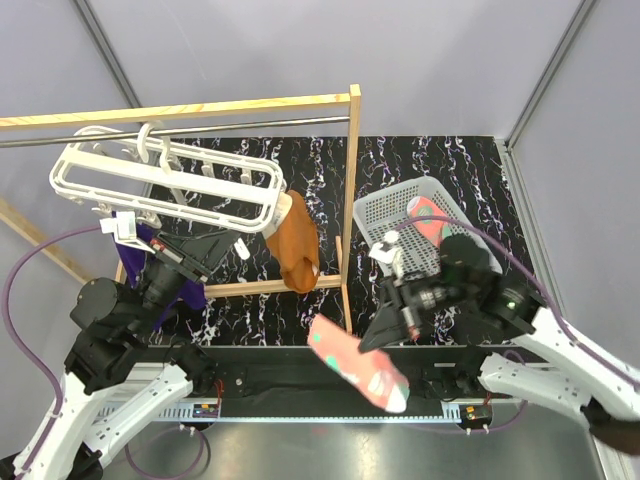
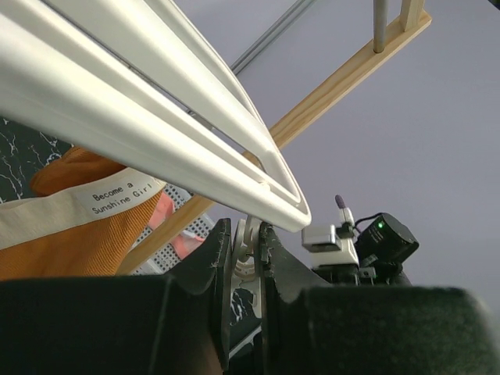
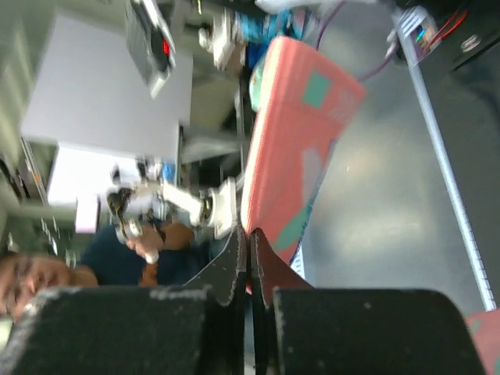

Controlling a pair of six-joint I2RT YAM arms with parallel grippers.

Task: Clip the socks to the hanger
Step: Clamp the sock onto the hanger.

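Observation:
The white hanger (image 1: 165,180) hangs by its hook from the metal rod at the back left. My left gripper (image 1: 236,246) reaches up under the frame's right end. In the left wrist view it (image 2: 246,250) is shut on a small white clip (image 2: 250,242) dangling from the hanger's bar (image 2: 156,148). My right gripper (image 1: 385,325) holds a coral-pink sock (image 1: 355,365) with teal and white patches in the air above the near table edge. In the right wrist view the fingers (image 3: 234,262) pinch that sock (image 3: 293,141) by one edge. Another coral sock (image 1: 430,222) lies in the basket.
A wooden rack (image 1: 352,190) with a metal rod (image 1: 250,126) carries the hanger. A plain orange-brown sock (image 1: 293,245) hangs from the frame's right end, and a purple sock (image 1: 150,240) hangs at its left. A white mesh basket (image 1: 395,205) stands right of the rack post.

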